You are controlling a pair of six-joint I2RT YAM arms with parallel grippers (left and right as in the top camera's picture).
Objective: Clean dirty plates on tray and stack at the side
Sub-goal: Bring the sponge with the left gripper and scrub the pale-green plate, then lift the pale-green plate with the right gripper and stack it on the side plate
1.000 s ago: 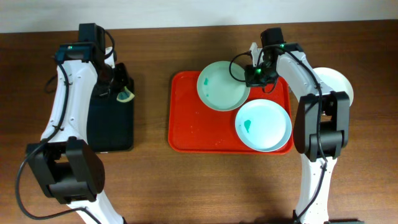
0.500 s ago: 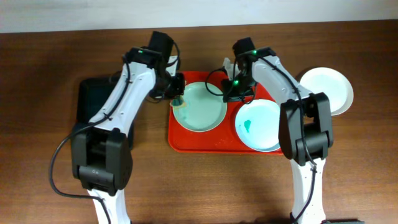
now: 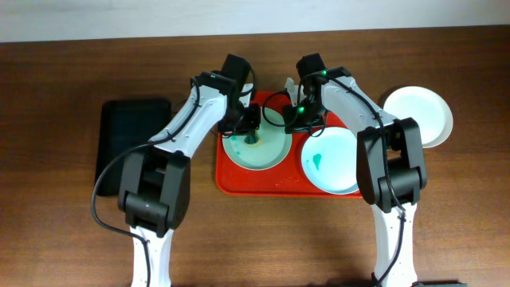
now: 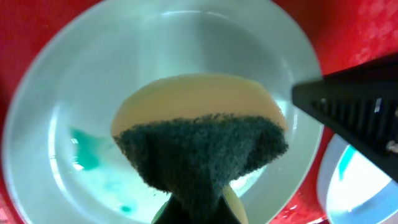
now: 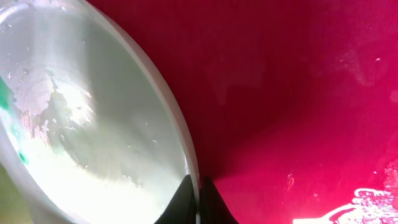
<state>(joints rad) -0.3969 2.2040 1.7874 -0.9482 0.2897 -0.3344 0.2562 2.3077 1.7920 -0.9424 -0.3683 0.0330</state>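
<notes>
Our left jaws clamp a sponge [image 4: 199, 143], holding it on the smeared plate [image 3: 267, 155] in the red tray [image 3: 239, 182] for scrubbing. Our right jaws nip that plate's rim, nearly closed, likely to steady it. 1 dirty plate [image 3: 339, 163] lies beside it; 1 clean plate [image 3: 418, 112] sits off-tray on the tabletop [image 3: 64, 239].

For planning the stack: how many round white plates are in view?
3. Two lie on the red plastic tray: left plate under the yellow sponge, right plate beside it. Third plate rests aside on the wooden table. No others visible.
</notes>
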